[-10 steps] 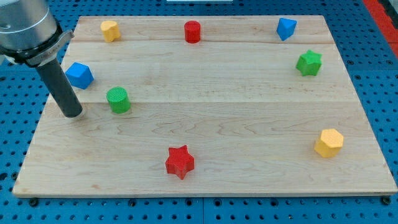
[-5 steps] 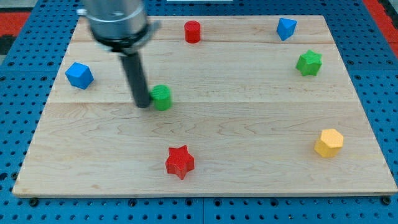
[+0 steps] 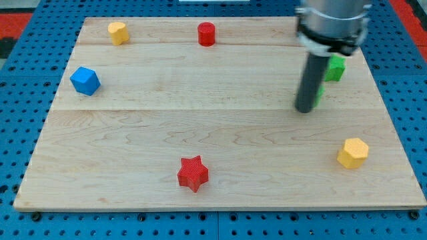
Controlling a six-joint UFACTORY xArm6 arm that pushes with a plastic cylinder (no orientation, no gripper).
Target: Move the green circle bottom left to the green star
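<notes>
My tip (image 3: 305, 109) rests on the board at the view's right. The green circle (image 3: 320, 94) is mostly hidden behind the rod; only a green sliver shows at the rod's right side, touching it. The green star (image 3: 335, 68) lies just above and right of that sliver, partly covered by the arm's body. The circle sits close to the star's bottom left; I cannot tell whether they touch.
The wooden board (image 3: 220, 133) also carries a yellow block (image 3: 118, 32) and a red cylinder (image 3: 207, 33) at the top, a blue block (image 3: 85, 81) at the left, a red star (image 3: 193, 173) at the bottom and a yellow hexagon block (image 3: 353, 153) at the bottom right.
My tip has swept from the board's left side to the right, pushing the green circle along with it up to the green star. The arm now covers the blue block at the top right.
</notes>
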